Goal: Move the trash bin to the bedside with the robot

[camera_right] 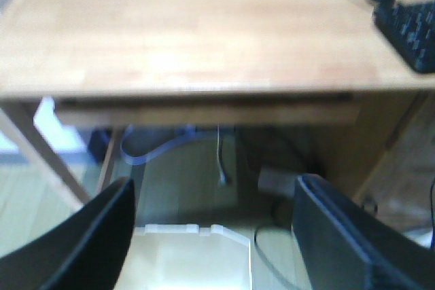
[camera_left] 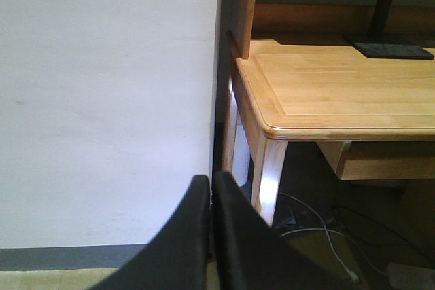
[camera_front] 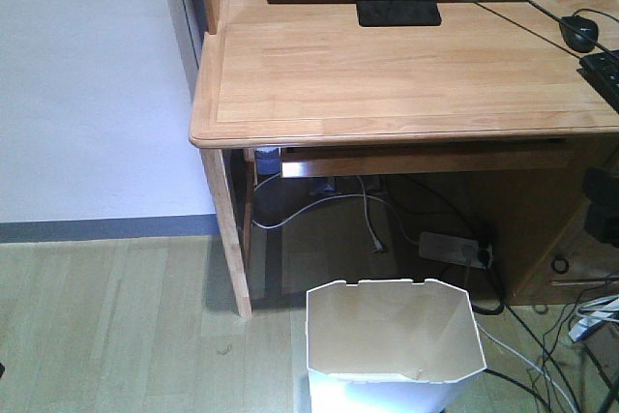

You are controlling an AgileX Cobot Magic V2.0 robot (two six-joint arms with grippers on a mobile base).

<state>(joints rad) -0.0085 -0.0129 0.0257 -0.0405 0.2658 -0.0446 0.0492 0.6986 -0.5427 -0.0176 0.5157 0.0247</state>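
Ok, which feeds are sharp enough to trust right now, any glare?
Front view: sharp, though the bin is washed out at its lower front. Right wrist view: blurred throughout, bin rim soft. Left wrist view: fairly sharp, glare on the desk leg.

Soft daylight, seemingly; right view blurred.

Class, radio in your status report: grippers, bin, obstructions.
Left gripper shut, empty. Right gripper open, trash bin below, ungripped. Bin before desk, cables alongside.
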